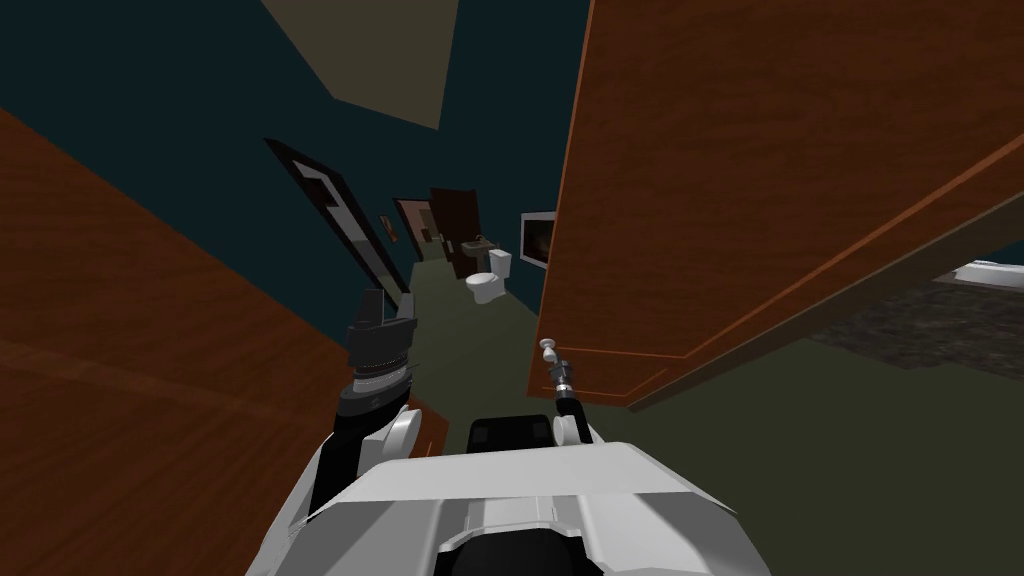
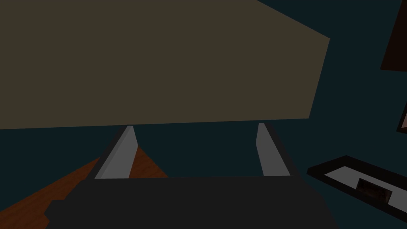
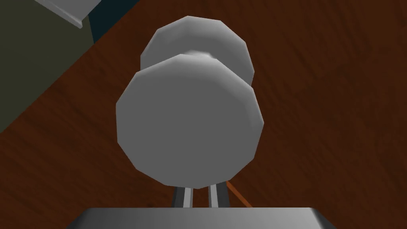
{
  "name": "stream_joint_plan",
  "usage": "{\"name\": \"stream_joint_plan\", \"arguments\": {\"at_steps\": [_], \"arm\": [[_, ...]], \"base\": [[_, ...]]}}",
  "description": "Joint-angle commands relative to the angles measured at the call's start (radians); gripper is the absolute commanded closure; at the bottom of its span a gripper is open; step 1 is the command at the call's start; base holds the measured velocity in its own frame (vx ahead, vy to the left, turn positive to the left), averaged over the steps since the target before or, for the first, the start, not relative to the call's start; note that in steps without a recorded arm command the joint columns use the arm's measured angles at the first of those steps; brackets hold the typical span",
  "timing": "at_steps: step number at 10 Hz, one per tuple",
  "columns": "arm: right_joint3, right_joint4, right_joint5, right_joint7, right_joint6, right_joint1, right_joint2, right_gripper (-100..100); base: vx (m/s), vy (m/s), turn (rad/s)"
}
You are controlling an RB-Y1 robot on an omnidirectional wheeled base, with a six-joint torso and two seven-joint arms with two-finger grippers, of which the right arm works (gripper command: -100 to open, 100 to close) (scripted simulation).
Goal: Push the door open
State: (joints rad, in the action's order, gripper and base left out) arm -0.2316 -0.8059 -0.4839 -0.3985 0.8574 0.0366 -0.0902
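Doorway scene: the brown wood-grain door [image 1: 760, 180] stood swung partly away from its frame. This left a gap beside its free edge, through which a white toilet [image 1: 487, 285] showed well beyond the door. Close against the door's round grey knob [image 3: 190, 119] sat the right gripper [image 3: 200, 195], its two thin fingers close together with a narrow gap between them. The knob hid their tips, so contact could not be told. Across the gap from the door, the left gripper [image 2: 194, 126] was raised, fingers spread and empty. Judging by the gap, the push seemed partly done, and the door likely still had to swing wider.
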Motion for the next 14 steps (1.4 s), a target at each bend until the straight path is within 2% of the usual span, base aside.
{"name": "stream_joint_plan", "arguments": {"at_steps": [1,4,5,6,14], "arm": [[-0.001,-0.019,-0.011,-0.050,0.014,-0.010,0.007,100],[-0.002,-0.033,-0.031,-0.123,0.012,-0.001,0.016,100],[-0.002,-0.033,-0.031,-0.130,0.012,-0.001,0.016,100],[-0.001,-0.006,-0.047,-0.144,-0.005,0.000,0.015,-100],[-0.005,0.005,-0.132,-0.314,0.007,-0.029,0.010,-100]], "base": [[0.039,0.007,-0.002],[0.057,0.000,-0.006],[0.040,0.002,0.005],[-0.010,-0.026,0.031],[-0.089,-0.031,0.062]]}}
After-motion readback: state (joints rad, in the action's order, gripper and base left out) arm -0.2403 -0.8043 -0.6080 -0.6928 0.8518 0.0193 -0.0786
